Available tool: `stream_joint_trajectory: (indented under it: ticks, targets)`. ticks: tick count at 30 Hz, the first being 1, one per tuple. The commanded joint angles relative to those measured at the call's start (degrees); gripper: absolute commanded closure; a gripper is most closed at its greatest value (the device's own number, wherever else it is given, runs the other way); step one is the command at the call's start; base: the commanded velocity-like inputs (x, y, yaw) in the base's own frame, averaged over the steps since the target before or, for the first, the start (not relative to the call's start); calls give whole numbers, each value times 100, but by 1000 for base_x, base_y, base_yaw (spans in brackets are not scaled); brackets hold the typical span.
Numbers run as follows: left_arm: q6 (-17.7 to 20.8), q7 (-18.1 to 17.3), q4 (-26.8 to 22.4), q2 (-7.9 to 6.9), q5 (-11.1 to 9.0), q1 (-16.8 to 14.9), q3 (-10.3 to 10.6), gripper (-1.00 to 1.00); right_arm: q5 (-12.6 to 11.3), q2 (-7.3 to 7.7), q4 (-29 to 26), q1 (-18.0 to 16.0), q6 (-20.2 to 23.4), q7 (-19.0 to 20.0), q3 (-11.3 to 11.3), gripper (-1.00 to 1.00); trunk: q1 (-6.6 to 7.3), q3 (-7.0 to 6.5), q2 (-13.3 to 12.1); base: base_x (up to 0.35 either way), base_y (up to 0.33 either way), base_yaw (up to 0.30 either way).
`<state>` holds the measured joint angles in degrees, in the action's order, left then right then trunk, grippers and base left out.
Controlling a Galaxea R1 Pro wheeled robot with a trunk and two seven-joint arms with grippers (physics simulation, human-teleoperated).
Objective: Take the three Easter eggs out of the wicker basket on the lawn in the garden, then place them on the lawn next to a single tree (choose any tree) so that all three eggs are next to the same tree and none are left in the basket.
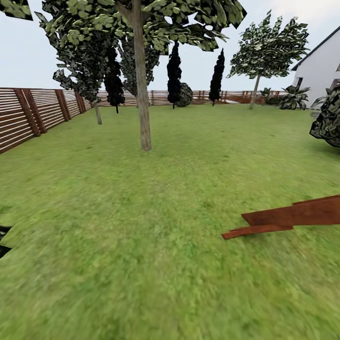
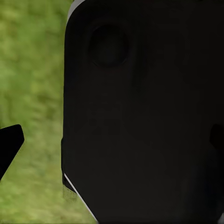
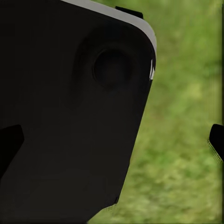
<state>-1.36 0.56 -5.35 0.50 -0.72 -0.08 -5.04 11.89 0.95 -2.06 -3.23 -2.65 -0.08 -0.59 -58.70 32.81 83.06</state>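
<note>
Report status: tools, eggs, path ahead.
Both tools spread over grass, holding nothing. Eggs and basket not sighted. Thick pale grey-beige tree trunk ahead on green lawn. Reddish-brown wooden planks lie low on the right.

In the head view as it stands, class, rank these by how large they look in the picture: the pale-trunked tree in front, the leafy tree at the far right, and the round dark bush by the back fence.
1. Front tree, though nearness inflates it.
2. Far right tree.
3. Round bush.

lawn [image 1: 141, 245] wide | tree [image 1: 141, 94] ahead | fence [image 1: 28, 115] left | red planks [image 1: 293, 217] right
</note>
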Motion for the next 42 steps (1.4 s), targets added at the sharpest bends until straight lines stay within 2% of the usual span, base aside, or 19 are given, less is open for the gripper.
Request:
stream_joint_trajectory:
  ticks: [1, 29, 42]
  targets:
    - [-13, 5, -1, 3, -8, -1, -41, -100, 33, -2, 4, -3, -17, -1, -3, -100, -3, 14, 2, 326, 0, 0]
    - [-13, 5, -1, 3, -8, -1, -41, -100, 19, -6, 33, -2, -17, -1, -4, -100, -3, 195, 2, 326, 0, 0]
    - [-13, 5, -1, 3, -8, -1, -41, -100, 32, -10, 44, -3, -15, -1, 3, -100, -3, 192, 2, 326, 0, 31]
